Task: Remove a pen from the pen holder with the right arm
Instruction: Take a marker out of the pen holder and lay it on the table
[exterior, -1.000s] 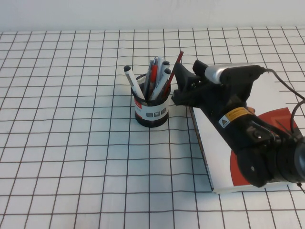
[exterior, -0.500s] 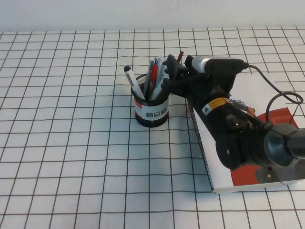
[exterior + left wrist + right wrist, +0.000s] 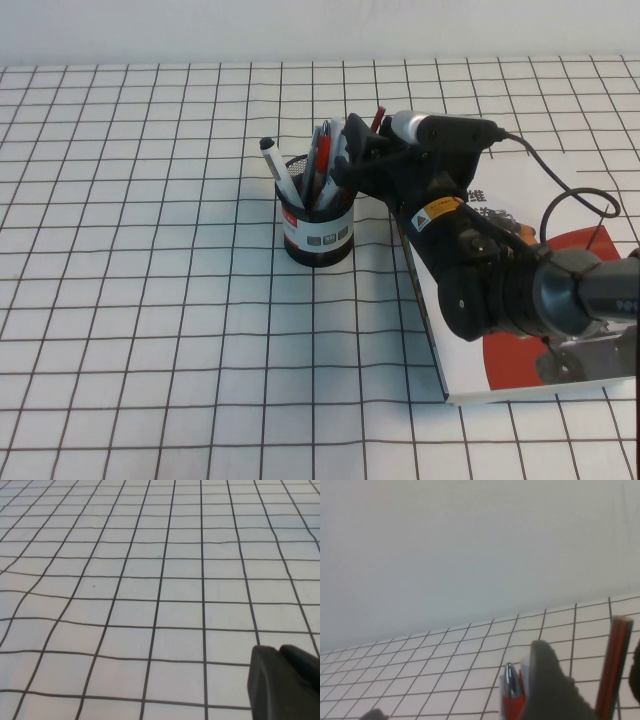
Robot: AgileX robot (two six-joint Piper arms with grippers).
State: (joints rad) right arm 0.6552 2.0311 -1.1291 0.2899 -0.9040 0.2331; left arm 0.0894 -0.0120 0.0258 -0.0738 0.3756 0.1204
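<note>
A black mesh pen holder stands mid-table, holding a white marker with a black cap, a red pen, some grey pens and a thin red pencil leaning right. My right gripper is at the tops of the pens on the holder's right side. In the right wrist view the right gripper is open; the red pencil stands between its fingers with a gap on each side, and the red pen lies outside them. Only a dark part of my left gripper shows, low over bare cloth.
A white and red book lies on the table under my right arm, right of the holder. A white cloth with a black grid covers the whole table. A white wall runs behind it.
My right arm has swung left from beside the holder to the pen tops, and its fingers now straddle the red pencil. The holder and pens have not moved.
</note>
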